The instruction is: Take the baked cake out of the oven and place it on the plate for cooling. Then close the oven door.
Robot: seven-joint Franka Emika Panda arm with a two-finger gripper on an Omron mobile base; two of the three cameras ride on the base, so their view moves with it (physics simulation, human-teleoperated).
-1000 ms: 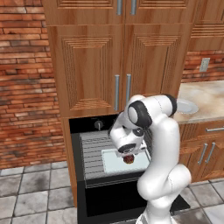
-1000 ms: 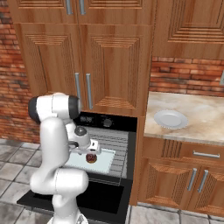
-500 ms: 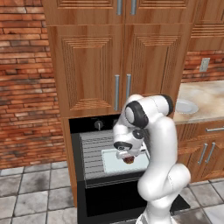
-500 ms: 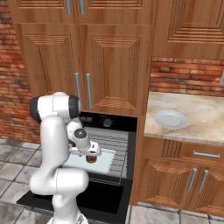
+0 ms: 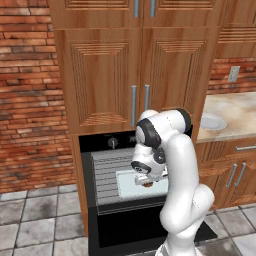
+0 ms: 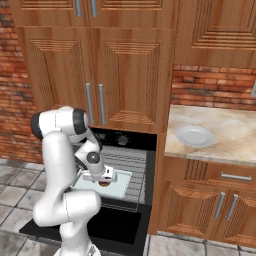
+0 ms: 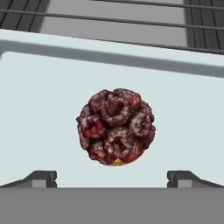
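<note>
Over the last second the arm has sunk a little lower and nearer the tray, and its claw (image 7: 112,177) now sits close above the cake; nothing else in the kitchen has shifted.

The oven (image 5: 107,172) is set into the wall of brown wooden cabinets (image 5: 105,75), black-framed with a grey ribbed interior. Its oven door (image 5: 145,232) hangs fully down, a dark glossy panel lying flat just above the tiled floor (image 5: 37,220). To the robot's right runs the worktop (image 6: 225,135), pale and speckled, and on it the plate (image 6: 195,135) rests alone, white, round and well apart from the oven.

Inside the oven a wire rack (image 7: 131,19) carries a pale square tray (image 7: 39,109). The cake (image 7: 116,127) sits on that tray near its middle, a small dark reddish-brown lump with a knobbly top like clustered berries and a sliver of golden base at its lower edge.

The claw points down at the cake with its jaws spread wide, one fingertip (image 7: 41,178) on either side of the cake. Neither touches it, and the claw holds nothing.
</note>
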